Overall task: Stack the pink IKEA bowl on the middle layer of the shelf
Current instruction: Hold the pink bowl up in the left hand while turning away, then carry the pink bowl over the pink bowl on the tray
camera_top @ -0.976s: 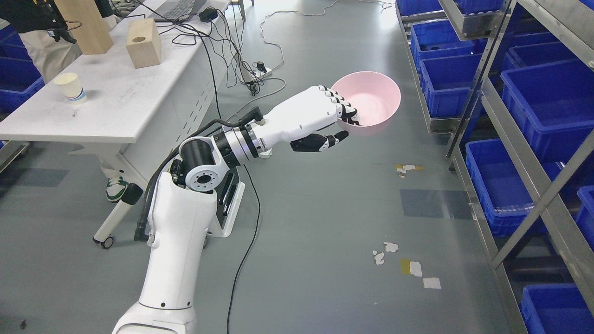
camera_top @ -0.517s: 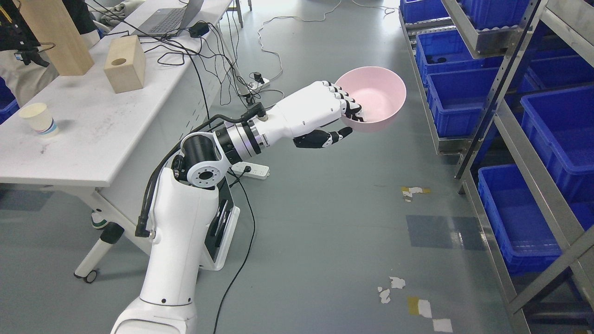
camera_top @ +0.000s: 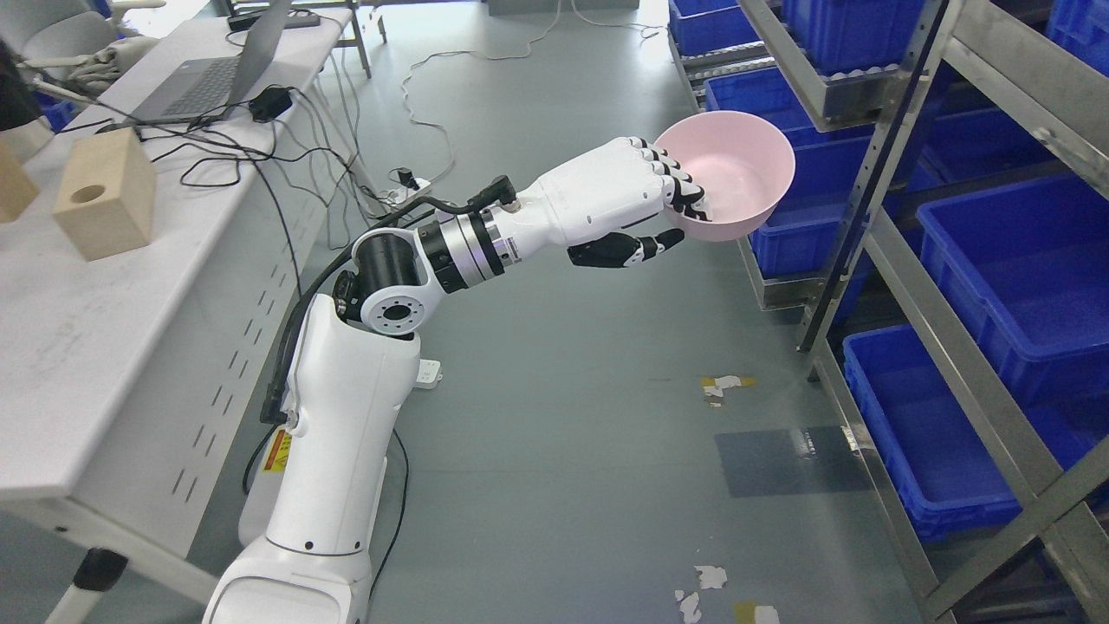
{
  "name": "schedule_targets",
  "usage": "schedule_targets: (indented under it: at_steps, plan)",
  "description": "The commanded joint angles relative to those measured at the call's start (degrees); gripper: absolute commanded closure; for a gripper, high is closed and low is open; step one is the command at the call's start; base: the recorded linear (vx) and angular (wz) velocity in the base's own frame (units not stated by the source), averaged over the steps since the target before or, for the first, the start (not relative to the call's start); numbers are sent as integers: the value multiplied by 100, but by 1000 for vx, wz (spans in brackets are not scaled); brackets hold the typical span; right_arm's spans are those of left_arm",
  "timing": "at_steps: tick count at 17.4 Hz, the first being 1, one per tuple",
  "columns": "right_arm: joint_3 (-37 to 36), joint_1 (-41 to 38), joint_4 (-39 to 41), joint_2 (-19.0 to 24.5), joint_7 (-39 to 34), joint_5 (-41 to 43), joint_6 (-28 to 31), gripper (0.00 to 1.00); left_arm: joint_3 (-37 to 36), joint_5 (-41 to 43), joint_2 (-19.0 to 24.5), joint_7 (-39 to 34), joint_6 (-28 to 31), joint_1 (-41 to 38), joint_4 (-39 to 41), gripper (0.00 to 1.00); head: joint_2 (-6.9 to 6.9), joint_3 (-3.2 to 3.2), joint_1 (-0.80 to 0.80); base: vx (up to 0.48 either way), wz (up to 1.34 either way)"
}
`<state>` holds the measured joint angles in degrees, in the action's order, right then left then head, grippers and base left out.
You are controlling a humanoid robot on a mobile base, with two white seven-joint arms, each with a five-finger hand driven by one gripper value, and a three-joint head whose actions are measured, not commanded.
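Head view: left hand [camera_top: 643,198] grips smooth, round — seemingly plastic — pink bowl [camera_top: 732,173].

Grey floor [camera_top: 554,416], smooth, with scraps of torn tape [camera_top: 723,386] and a darker square patch [camera_top: 784,459]. White surface [camera_top: 78,347] along the left, carrying a laptop [camera_top: 208,82], a wooden block [camera_top: 100,195] with a round hole, and tangled black cables [camera_top: 260,147]. More cables and a power strip [camera_top: 407,182] lie on the floor to the right of it. Metal shelf rack [camera_top: 910,260] on the right, filled with blue plastic bins [camera_top: 1014,269] on several levels. Even indoor light.
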<state>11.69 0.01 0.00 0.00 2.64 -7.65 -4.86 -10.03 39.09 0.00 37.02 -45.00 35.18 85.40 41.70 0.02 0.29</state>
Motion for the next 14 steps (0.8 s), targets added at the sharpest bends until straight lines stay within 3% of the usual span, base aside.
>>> schedule_targets:
  at_steps: [1, 14]
  plan:
    - [0, -89, 100, -100, 0, 0, 3, 0, -464, -155, 100, -2, 0, 402, -32, 98, 0, 0, 0, 236, -529]
    - [0, -89, 100, -100, 0, 0, 3, 0, -448, -288, 100, 7, 18, 656, -146, 98, 0, 0, 0, 118, -823]
